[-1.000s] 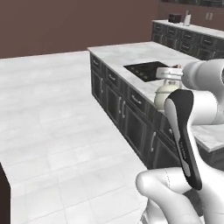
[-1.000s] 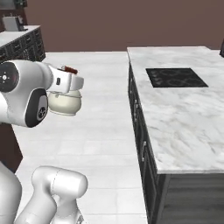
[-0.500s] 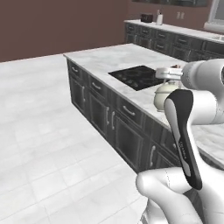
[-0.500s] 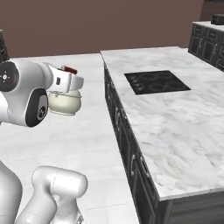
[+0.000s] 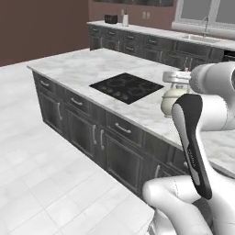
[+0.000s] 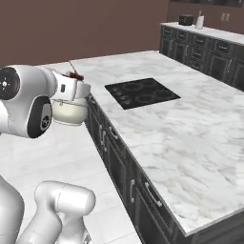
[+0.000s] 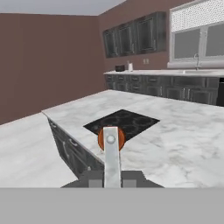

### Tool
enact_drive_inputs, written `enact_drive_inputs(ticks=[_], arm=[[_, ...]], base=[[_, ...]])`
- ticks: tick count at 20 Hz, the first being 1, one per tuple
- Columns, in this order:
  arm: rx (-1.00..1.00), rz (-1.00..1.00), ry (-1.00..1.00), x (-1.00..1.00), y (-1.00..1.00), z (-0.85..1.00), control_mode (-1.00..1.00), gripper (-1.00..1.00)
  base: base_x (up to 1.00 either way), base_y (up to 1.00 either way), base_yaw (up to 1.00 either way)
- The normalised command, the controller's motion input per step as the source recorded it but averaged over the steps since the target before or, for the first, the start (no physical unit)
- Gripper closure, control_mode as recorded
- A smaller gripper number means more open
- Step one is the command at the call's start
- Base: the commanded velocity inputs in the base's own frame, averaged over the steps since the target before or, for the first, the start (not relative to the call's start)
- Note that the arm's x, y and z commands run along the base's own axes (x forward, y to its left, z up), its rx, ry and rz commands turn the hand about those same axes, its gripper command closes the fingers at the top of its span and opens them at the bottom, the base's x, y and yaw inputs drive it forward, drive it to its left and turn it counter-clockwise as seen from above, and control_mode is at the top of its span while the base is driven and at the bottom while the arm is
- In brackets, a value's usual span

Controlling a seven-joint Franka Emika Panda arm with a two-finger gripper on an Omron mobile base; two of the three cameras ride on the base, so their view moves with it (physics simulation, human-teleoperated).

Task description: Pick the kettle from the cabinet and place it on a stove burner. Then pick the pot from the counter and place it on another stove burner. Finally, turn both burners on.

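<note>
Since the earlier frames the base has driven round, so the island counter (image 6: 190, 157) now lies closer and at a new angle, while the claw (image 6: 75, 88) keeps the kettle (image 6: 69, 111) pinched by its handle, its fingers pressed against the arch. That kettle (image 5: 172, 100) hangs in the air off the counter's (image 5: 82, 69) near edge, short of the black cooktop (image 5: 127, 87), whose ring burners (image 6: 143, 92) sit bare. From the hand camera the handle's (image 7: 111, 153) pale bar with its reddish-brown top rises in front of the cooktop (image 7: 122, 122). Dark base cabinets (image 5: 82, 128) with bar handles run under the slab. Farther back, a second counter run carries a sink (image 5: 202, 39), a toaster (image 5: 110, 19) and a pale jar (image 6: 200, 22).
</note>
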Motion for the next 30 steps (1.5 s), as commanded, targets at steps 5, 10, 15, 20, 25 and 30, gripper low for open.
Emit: enact_drive_inputs(ticks=[5,10,15,20,25,30], arm=[[0.00,0.00,0.00,0.00,0.00,0.00,1.00,1.00],[0.00,0.00,0.00,0.00,0.00,0.00,1.00,1.00],[0.00,0.00,0.00,0.00,0.00,0.00,1.00,1.00],[0.00,0.00,0.00,0.00,0.00,0.00,1.00,1.00],[0.00,0.00,0.00,0.00,0.00,0.00,1.00,1.00],[0.00,0.00,0.00,0.00,0.00,0.00,1.00,1.00]], base=[[0.39,0.61,-0.41],[0.34,0.67,-0.40],[0.32,0.76,-0.38],[0.29,0.83,-0.36],[0.28,0.83,-0.35],[0.28,0.81,-0.35]])
